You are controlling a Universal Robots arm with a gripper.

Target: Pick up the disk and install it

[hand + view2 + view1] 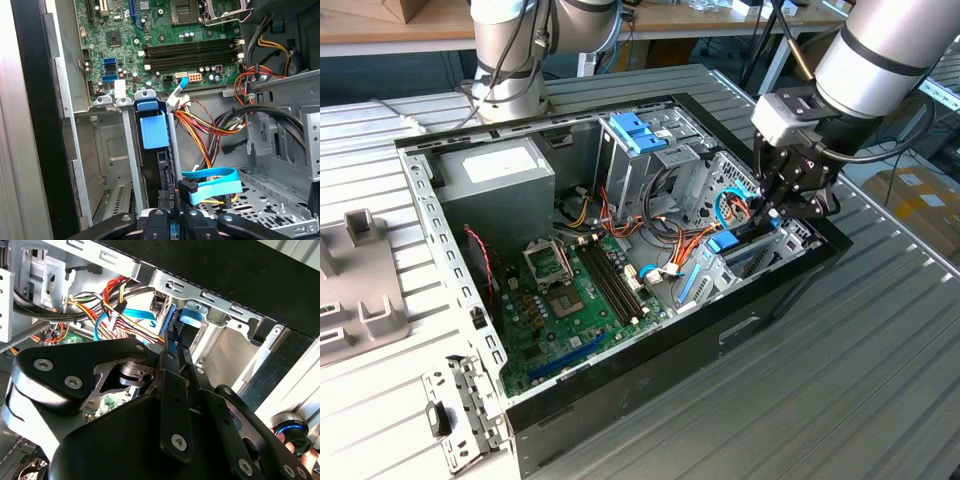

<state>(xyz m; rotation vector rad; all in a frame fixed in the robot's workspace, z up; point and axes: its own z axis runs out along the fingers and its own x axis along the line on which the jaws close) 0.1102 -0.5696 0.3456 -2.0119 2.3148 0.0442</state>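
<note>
Black robot gripper (772, 205) reaches into an open computer case (650, 370) lying on a slatted metal table (840, 380), at the case's end on the exterior view's right. Its fingers (167, 220) are closed on the disk (161, 175), which stands on edge in a narrow metal drive bay (131, 165), its blue tab (153, 131) toward the green motherboard (575, 300). Coloured cables (210, 131) run beside the bay.
</note>
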